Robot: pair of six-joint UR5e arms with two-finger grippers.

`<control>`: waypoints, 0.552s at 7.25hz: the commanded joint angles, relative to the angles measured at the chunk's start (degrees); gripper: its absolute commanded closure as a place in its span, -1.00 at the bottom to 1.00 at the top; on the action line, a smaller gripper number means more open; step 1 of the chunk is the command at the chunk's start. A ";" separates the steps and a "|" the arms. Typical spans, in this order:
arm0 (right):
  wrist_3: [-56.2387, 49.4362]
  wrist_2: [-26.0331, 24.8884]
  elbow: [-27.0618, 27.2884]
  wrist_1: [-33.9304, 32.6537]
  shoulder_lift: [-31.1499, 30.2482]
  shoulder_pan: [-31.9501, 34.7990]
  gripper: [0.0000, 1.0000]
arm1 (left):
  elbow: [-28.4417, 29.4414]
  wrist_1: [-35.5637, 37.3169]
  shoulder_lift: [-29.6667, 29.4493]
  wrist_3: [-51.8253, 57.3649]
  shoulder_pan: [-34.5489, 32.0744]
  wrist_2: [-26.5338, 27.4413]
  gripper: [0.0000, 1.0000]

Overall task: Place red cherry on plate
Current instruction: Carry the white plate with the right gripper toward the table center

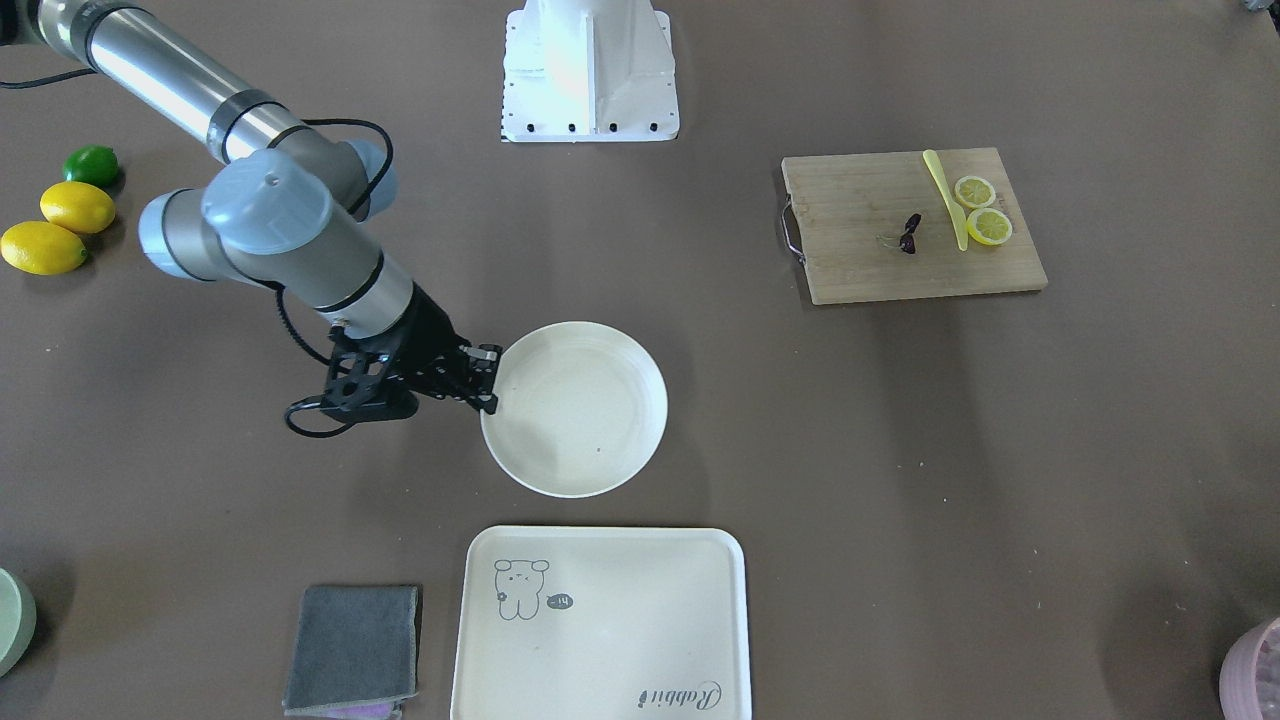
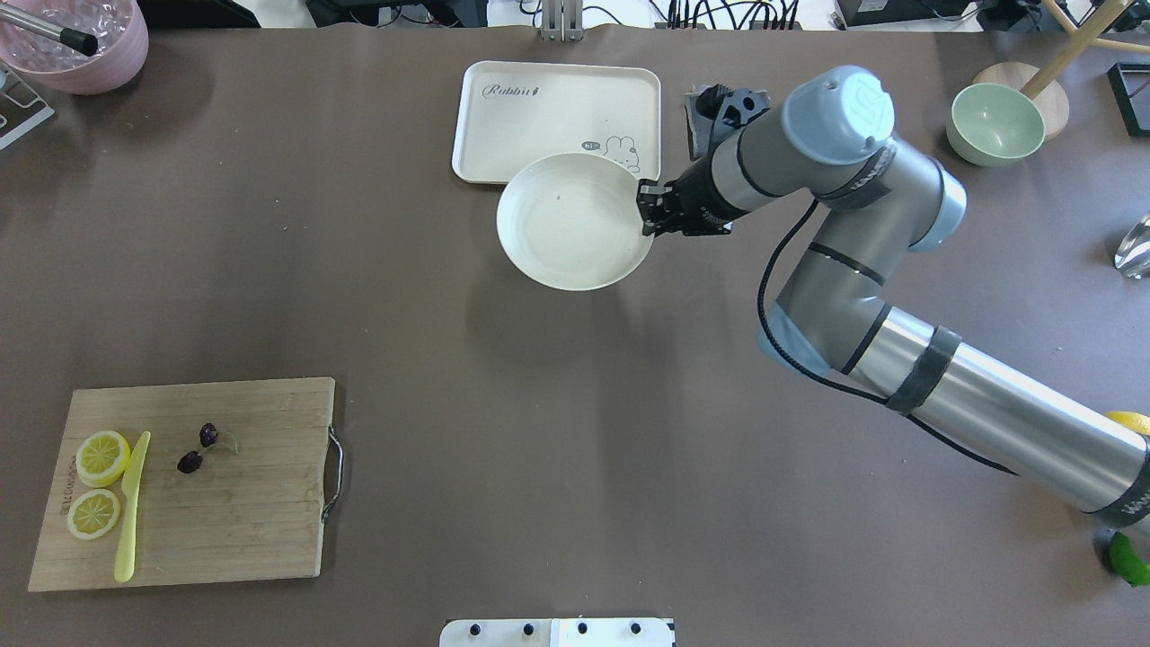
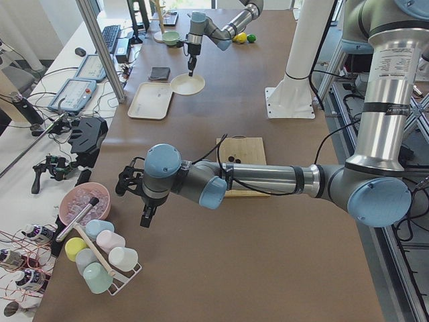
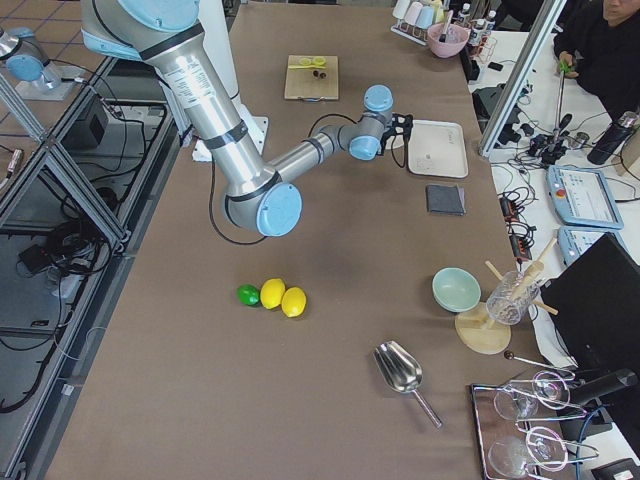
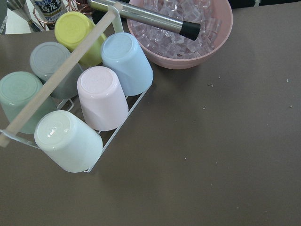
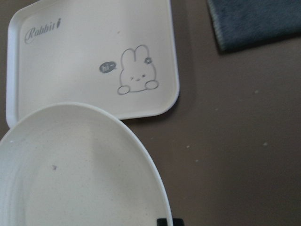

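1. Overhead exterior is where we start, taking the plate [image 2: 566,225] as our landmark. In that view its far edge overlaps the near corner of the cream tray [image 2: 539,108] with the rabbit drawing.
2. The right pincer [image 2: 647,210] is clamped on the plate's rim, on the side toward the robot's right, with its fingers closed on the edge.
3. We find the red cherry [image 2: 190,462] well apart from the plate, off toward the robot's left and nearer its base. It lies on a wooden cutting board [image 2: 252,503].
4. Two lemon slices [image 2: 102,456] and a yellow knife [image 2: 131,508] share that board, on the side of the cherry away from the plate.
5. The left pincer [image 3: 146,218] hangs over the table [image 2: 539,404] well apart from the plate, beside a pink bowl of ice [image 5: 188,42] and a rack of cups [image 5: 94,94]. We cannot tell whether it is open or closed.
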 commanded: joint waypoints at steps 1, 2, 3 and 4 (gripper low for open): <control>1.04 -3.35 0.34 -1.56 0.33 -5.05 1.00 | 0.03 0.07 0.00 0.00 -0.06 0.00 -0.95; 1.30 -3.36 0.69 -1.56 -0.11 -5.32 1.00 | 0.03 0.07 0.00 0.00 -0.06 0.00 -0.95; 1.31 -3.53 0.78 -1.56 -0.20 -5.76 1.00 | 0.03 -0.02 0.00 0.00 -0.06 0.00 -0.95; 1.31 -3.53 0.78 -1.56 -0.90 -5.85 1.00 | 0.03 0.07 0.00 0.00 -0.06 -0.09 -0.95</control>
